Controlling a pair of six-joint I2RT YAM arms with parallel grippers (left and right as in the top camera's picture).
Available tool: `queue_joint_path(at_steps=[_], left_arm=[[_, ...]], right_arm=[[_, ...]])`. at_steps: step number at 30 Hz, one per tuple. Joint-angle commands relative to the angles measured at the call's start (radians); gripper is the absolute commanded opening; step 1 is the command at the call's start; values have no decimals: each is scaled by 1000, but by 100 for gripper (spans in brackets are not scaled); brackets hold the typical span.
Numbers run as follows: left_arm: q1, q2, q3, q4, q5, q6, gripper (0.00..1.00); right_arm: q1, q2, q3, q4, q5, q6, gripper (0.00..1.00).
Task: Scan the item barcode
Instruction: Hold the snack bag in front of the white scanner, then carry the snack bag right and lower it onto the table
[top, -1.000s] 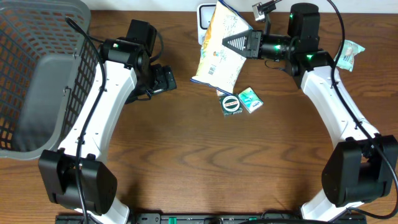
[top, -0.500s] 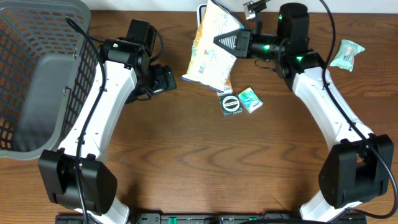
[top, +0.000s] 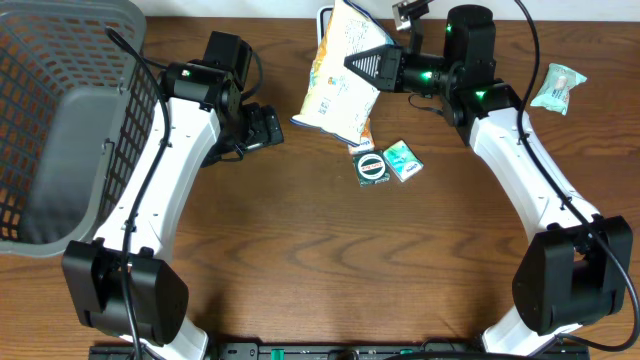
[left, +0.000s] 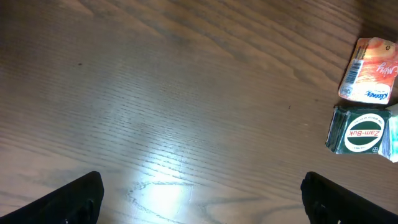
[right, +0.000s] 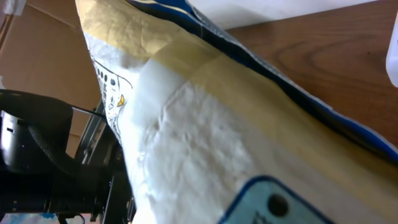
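Observation:
A white and yellow snack bag (top: 338, 82) hangs tilted above the back of the table, its lower end over the wood. My right gripper (top: 366, 68) is shut on the bag's right side, high up. In the right wrist view the bag (right: 186, 137) fills the frame and hides the fingers. Over bare wood to the bag's left, my left gripper (top: 266, 128) stands open and holds nothing. Its two dark fingertips sit wide apart at the bottom corners of the left wrist view, around the left gripper (left: 202, 202).
A green square Zam-Buk box (top: 372, 166) (left: 364, 132) and a teal packet (top: 402, 159) lie below the bag. An orange packet (left: 370, 70) lies beside the box. A grey basket (top: 60, 120) fills the left side. A white device (top: 326, 22) sits behind the bag; a pale packet (top: 556, 87) lies far right.
My right arm carried the snack bag a little to the left and back, then barely moved over the last half second. The left arm has not moved.

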Motion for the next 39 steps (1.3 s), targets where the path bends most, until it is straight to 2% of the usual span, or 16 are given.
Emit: queue_joint_path(at_steps=[1,6,11,19,31,35,39], left_arm=[[2,4,-5,-3,-2,-13,100],[2,4,-5,-3,-2,-13,100],[2,4,-5,-3,-2,-13,100],[2,4,-5,-3,-2,-13,100],[2,4,-5,-3,-2,-13,100],[2,4,-5,-3,-2,-13,100],[2,4,-5,-3,-2,-13,100]], right_arm=[[-18,-28,5,0,0,3,1],[-58,-28,5,-29,-8,0,1],[-75,-28,5,-143,45,-142,1],[-71,-30,18,-481,662,-338,1],[14,-28,24,-607,1640,-483,1],[25,-20,9,-640,1781,-488,1],[3,4,-27,-663,1791,-463,1]])
